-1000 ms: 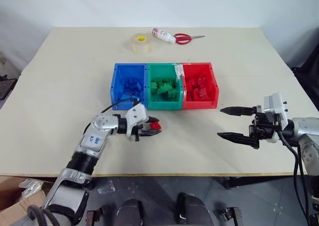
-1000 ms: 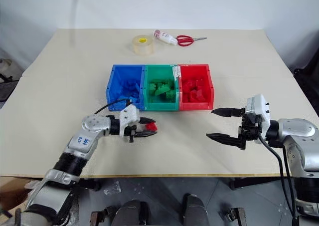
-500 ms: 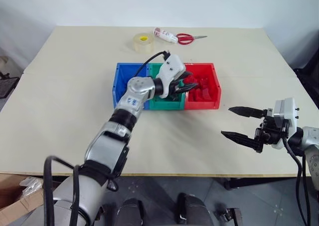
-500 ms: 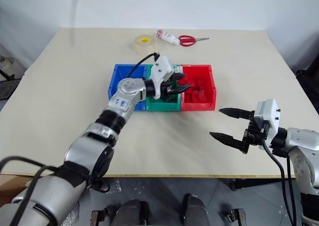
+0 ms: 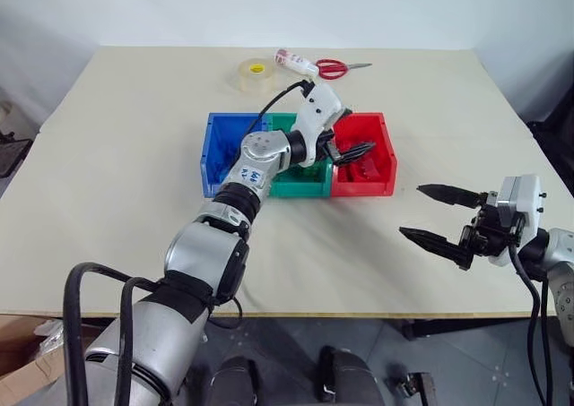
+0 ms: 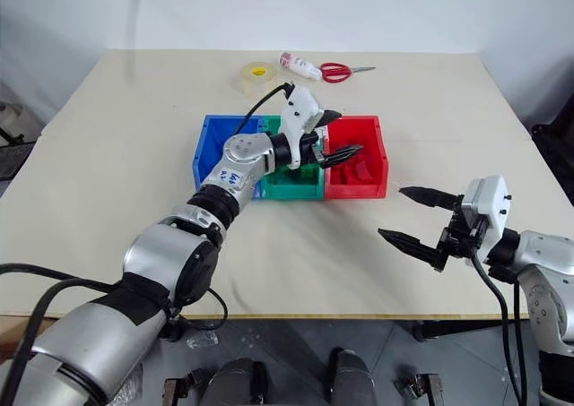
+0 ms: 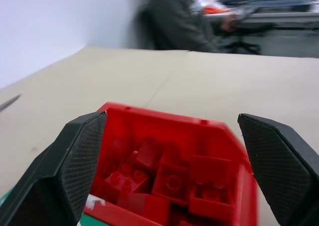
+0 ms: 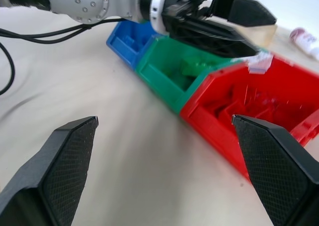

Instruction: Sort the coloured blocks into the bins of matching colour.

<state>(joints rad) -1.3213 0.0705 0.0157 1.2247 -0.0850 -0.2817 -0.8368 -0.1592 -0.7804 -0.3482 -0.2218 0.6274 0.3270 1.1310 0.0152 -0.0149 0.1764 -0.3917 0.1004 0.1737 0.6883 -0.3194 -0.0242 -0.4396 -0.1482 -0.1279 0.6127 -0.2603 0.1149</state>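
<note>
Three joined bins stand mid-table: the blue bin (image 5: 213, 159), the green bin (image 5: 300, 187) and the red bin (image 5: 384, 173). My left gripper (image 5: 352, 148) hovers over the red bin's near-left part, open, with nothing between its fingers. Below it, several red blocks (image 7: 172, 178) lie heaped inside the red bin (image 7: 164, 117). A green block (image 8: 192, 66) lies in the green bin. My left arm covers part of the blue and green bins. My right gripper (image 5: 412, 211) stands open and empty above the table, to the right of the bins and nearer the front edge.
At the table's far edge lie a tape roll (image 5: 251, 74), a small white bottle (image 5: 294, 62) and red-handled scissors (image 5: 336, 67). A seated person (image 7: 179, 21) shows beyond the table in the left wrist view.
My left gripper carried a red block from the table in front of the bins up over the red bin and opened; the block is no longer in its fingers. The right gripper stays open.
</note>
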